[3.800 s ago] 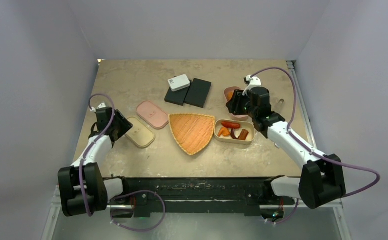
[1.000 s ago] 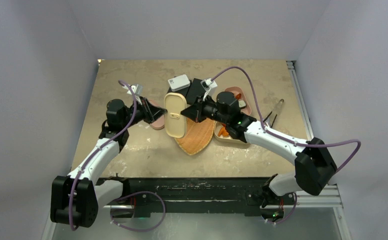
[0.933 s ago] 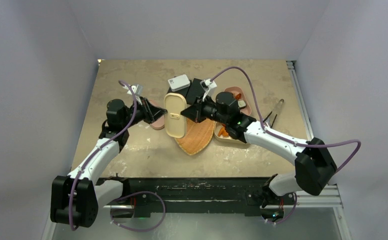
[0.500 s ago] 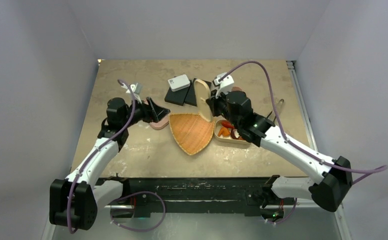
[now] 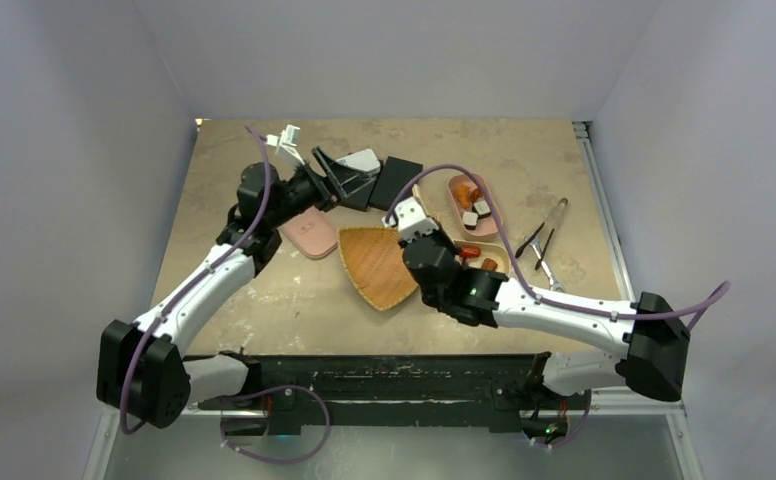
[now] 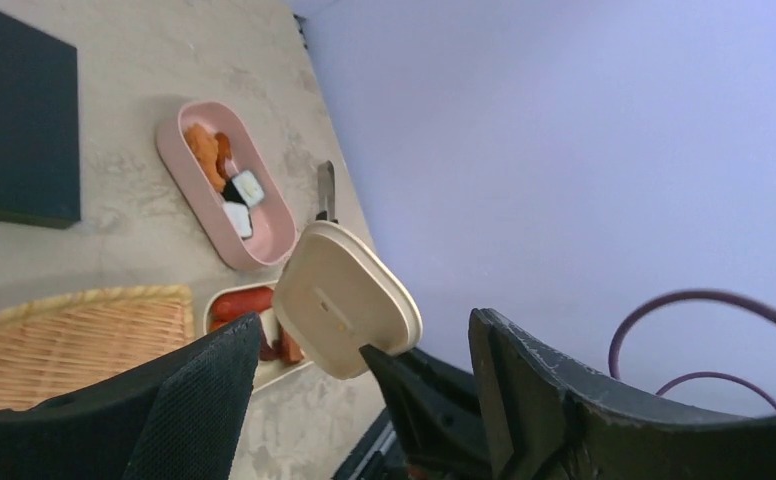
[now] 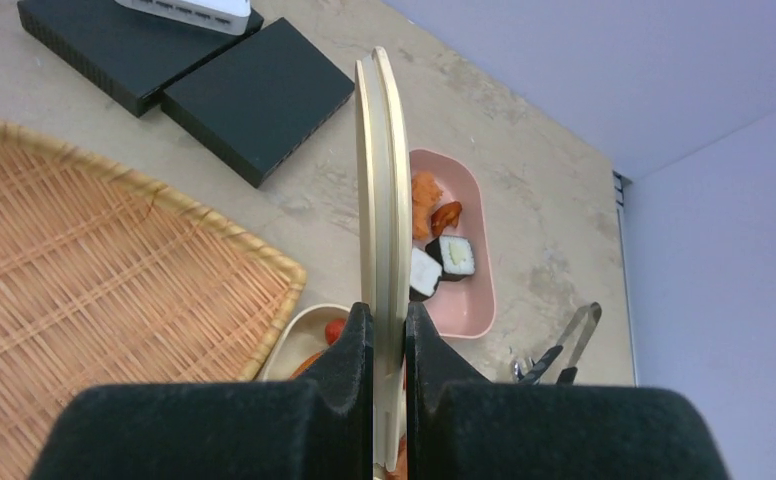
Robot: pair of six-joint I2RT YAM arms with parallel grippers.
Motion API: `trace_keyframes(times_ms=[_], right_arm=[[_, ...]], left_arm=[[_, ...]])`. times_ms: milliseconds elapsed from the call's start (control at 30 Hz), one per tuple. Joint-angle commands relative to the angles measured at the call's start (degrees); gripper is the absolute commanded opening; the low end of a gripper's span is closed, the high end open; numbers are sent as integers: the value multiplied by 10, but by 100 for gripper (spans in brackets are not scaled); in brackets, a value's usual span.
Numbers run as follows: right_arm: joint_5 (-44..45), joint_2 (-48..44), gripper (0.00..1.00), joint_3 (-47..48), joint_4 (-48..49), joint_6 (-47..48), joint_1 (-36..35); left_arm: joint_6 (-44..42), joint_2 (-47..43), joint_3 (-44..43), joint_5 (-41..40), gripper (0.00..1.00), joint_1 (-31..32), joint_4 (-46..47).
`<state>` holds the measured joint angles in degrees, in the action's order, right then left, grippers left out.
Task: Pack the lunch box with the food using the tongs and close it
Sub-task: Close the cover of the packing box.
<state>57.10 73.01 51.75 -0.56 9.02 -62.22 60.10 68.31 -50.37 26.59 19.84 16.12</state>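
Observation:
The beige lunch box sits right of centre and holds red and brown food. My right gripper is shut on the box's beige lid, holding it on edge well above the box's far-left end. A pink box behind it holds orange pieces and dark rolls with white. The tongs lie on the table to the right, untouched. My left gripper hangs open and empty in the air over the black boxes, facing the lid.
An orange wicker tray lies in the middle, with a pink lid to its left. Two flat black boxes and a white device are at the back. The right forearm crosses in front of the beige box.
The left gripper let go of the beige lid, opened and drew back toward the far side. The right gripper kept the lid, turned it on edge and carried it right, over the beige box.

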Motion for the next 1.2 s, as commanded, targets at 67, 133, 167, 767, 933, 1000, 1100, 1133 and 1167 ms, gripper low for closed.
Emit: trace_keyframes(times_ms=[67, 133, 167, 767, 933, 1000, 1100, 1133, 1167], right_arm=[[73, -4, 0, -20, 107, 59, -53], [60, -8, 0, -27, 115, 66, -64], [56, -9, 0, -29, 118, 69, -69], [78, 12, 0, -42, 138, 98, -91], [90, 12, 18, -45, 126, 86, -91], [81, 1, 38, -45, 119, 73, -91], [55, -20, 62, -41, 86, 35, -91], [42, -29, 66, -40, 74, 20, -91], [27, -38, 70, -39, 64, 6, -91]], left_arm=[[75, 78, -33, 2, 76, 49, 40], [75, 98, -42, 7, 76, 65, 46], [77, 105, -45, 9, 77, 71, 49], [94, 163, -40, 35, 17, 120, 72], [92, 164, -43, 48, 0, 119, 88], [92, 163, -41, 42, 0, 120, 94], [102, 157, -23, 10, 0, 120, 119], [107, 156, -13, -2, 0, 119, 138], [113, 155, -2, -14, 0, 120, 152]])
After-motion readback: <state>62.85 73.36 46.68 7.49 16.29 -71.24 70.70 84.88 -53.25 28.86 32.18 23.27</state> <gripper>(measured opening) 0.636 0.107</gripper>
